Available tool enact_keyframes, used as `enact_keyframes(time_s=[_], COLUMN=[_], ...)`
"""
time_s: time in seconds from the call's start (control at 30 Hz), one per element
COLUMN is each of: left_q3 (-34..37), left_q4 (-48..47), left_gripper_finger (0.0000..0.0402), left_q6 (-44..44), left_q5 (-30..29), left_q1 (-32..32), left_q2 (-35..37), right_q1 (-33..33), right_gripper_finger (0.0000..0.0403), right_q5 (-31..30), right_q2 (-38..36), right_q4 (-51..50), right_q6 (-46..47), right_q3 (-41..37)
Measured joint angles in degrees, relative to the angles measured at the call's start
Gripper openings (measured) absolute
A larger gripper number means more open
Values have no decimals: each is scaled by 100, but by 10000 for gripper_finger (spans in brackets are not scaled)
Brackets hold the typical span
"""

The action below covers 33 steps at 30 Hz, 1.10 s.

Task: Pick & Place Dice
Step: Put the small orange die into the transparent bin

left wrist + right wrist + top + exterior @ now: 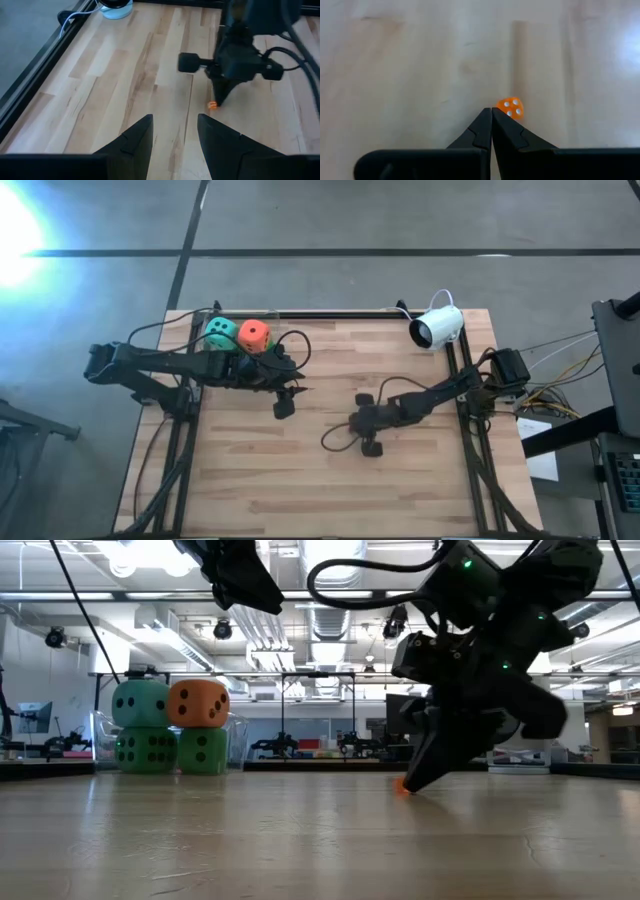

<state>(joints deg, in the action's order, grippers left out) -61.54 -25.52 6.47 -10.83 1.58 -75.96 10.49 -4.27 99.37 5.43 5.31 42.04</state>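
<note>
Four soft dice are stacked at the table's far left corner. In the low view the teal die [140, 703] and the orange-red die [198, 703] rest on two green dice [146, 750] [203, 751]. From above the teal die [219, 334], the orange-red die [254, 335] and a bit of a green die show. My left gripper [175, 120] hovers open above the table, right of the stack [284, 398]. My right gripper [491, 111] is shut and points down at mid-table [360, 425]. A tiny orange die with white pips [510, 107] lies on the wood at its tips. My right gripper comes from above, slanting down, with its shut fingertips [412, 783] low at the table. The tiny orange die [213, 105] lies right beside the tip of one finger. I cannot tell whether the finger touches it.
A white camera [437, 328] stands at the table's far right corner, with its cable running along the far edge. Black rails [465, 410] frame the left and right sides. Bare wood [330, 490] spreads across the near half of the table.
</note>
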Motion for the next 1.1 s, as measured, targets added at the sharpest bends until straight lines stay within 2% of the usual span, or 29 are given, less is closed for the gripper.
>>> enact_keyframes(time_s=[0.27,0.53,0.73,0.93,1.1], left_q3=[0,0,0,0,0], left_q4=[-3,-4,-7,-7,-2], left_gripper_finger=[159,159,159,159,159], left_q6=[14,14,14,10,-2], left_q5=[104,105,105,105,105], left_q1=[11,11,11,11,11], left_q2=[0,0,0,0,-6], right_q1=[-399,-650,-688,-618,-331], right_gripper_finger=[8,8,8,8,8], right_q5=[-30,-26,-707,-729,-726], right_q2=[91,339,370,200,-342], right_q4=[67,547,716,587,-48], right_q6=[-287,-594,-747,-758,-788], right_q3=[65,81,76,69,29])
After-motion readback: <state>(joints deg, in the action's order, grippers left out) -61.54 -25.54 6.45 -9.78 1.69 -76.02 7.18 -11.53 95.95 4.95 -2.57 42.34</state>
